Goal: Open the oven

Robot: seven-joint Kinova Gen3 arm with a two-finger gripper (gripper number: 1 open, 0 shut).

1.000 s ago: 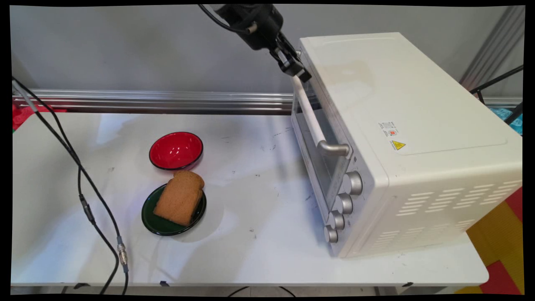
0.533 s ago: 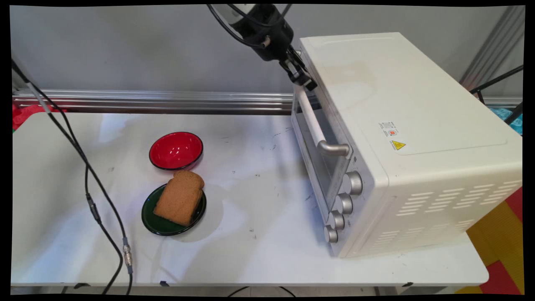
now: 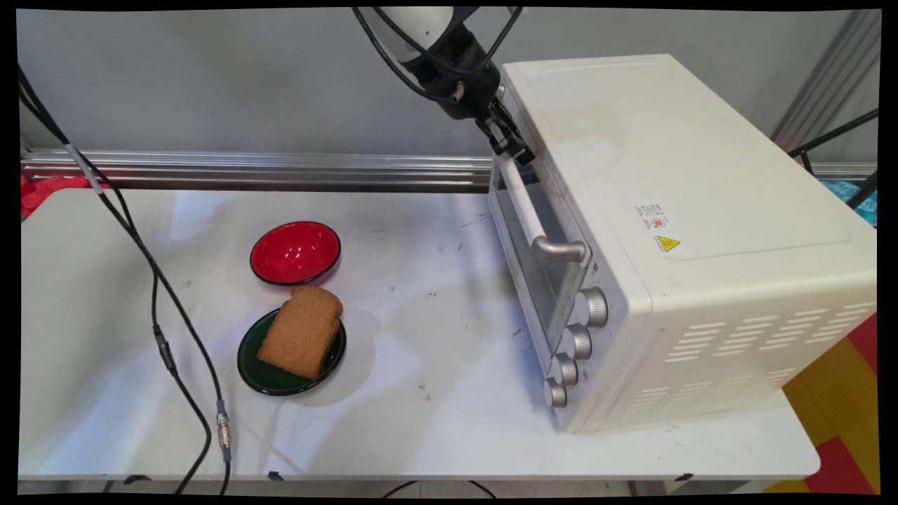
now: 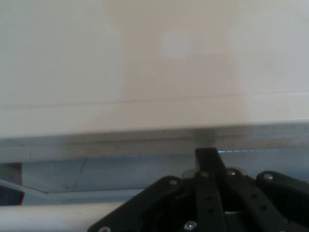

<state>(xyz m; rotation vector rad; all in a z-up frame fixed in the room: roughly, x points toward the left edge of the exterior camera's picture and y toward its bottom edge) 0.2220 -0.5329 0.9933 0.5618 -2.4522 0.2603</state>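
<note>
Claw [image 3: 515, 153] sits at far end of oven door handle [image 3: 523, 200], top front edge of white toaster oven [image 3: 673, 231]; it's shut. Bread slice [image 3: 302, 331] on green plate [image 3: 270, 375], red bowl [image 3: 295, 252] just behind, on bench [image 3: 435, 337]

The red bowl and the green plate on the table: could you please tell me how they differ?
The red bowl is empty, while the green plate carries a slice of brown bread. The red bowl is deeper; the green plate is shallow. The bowl stands farther from the camera, the plate nearer. Both are round, dark-rimmed, and sit left of the toaster oven.
</note>
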